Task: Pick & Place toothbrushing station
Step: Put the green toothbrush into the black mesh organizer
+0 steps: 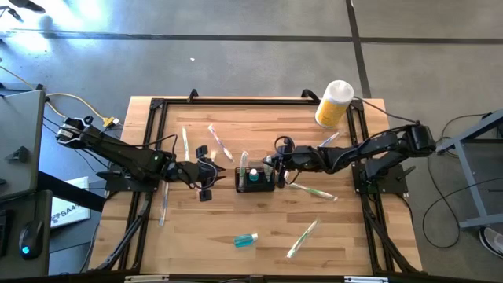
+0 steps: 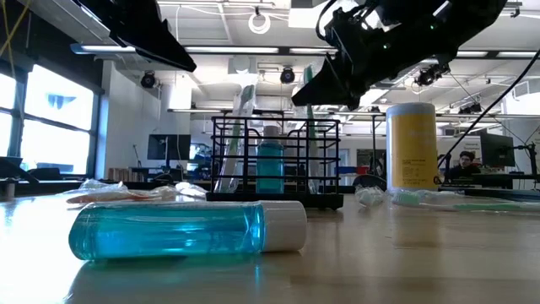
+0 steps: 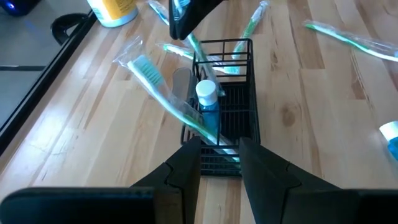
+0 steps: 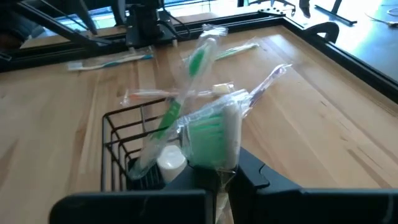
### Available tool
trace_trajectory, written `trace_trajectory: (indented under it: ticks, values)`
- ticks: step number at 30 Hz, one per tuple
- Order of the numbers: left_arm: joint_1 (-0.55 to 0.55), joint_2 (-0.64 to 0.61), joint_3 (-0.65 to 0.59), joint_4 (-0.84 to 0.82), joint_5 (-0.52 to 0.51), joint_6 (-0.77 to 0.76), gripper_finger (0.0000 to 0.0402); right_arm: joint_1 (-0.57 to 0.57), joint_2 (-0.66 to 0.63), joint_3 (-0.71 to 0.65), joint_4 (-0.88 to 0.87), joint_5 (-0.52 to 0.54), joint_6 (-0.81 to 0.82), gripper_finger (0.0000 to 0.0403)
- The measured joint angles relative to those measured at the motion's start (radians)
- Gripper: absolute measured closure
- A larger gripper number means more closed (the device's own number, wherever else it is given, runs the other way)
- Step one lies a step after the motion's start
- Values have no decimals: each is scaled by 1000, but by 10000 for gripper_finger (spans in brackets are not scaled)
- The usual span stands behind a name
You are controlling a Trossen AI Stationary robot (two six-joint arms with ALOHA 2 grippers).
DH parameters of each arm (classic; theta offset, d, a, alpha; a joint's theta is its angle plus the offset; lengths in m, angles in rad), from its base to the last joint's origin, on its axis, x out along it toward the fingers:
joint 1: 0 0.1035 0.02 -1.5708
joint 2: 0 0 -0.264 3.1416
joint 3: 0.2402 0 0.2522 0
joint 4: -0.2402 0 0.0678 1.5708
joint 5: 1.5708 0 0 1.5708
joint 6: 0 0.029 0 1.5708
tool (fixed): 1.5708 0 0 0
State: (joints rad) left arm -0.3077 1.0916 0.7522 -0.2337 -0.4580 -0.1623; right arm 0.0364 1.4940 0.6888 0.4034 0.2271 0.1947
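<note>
- Wooden counter (image 1: 236, 259) with black frame rails, grey floor around; open workshop with ceiling lights behind in low view.
- Black wire-mesh caddy (image 1: 255, 181) near counter middle, upright, holding small blue bottle with white cap (image 3: 207, 102) and wrapped green toothbrush (image 3: 168, 99) leaning out over its rim.
- Left gripper (image 1: 206, 182) just beside caddy on left arm's side, fingers (image 3: 186, 165) partly spread, nothing between them; caddy's near end right in front.
- Right gripper (image 1: 277, 163) over caddy's other side, pinching wrapped green toothbrush (image 4: 214, 134) by bristle end, handle angled down into caddy.
- Yellow cylinder with white lid (image 1: 334, 103) upright near far right corner of counter, well apart from caddy.
- Second blue bottle (image 1: 245, 240) lying on its side near front edge; large and close in low view.
- Loose wrapped toothbrushes scattered: green one (image 1: 302, 238) front right, one (image 1: 312, 190) just beside caddy on right, two (image 1: 218, 141) behind caddy on left.
</note>
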Motion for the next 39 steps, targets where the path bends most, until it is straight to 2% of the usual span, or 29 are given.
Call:
trace_trajectory:
  ticks: [23,27,39]
  values:
    - [0,0,0,-1,-1,0,295,1,4,-5,-14,2,-5,333]
    - [0,0,0,-1,-1,0,295,1,4,-5,-13,3,-8,303]
    - [0,0,0,-1,-1,0,295,1,-10,-4,-38,-1,-42,173]
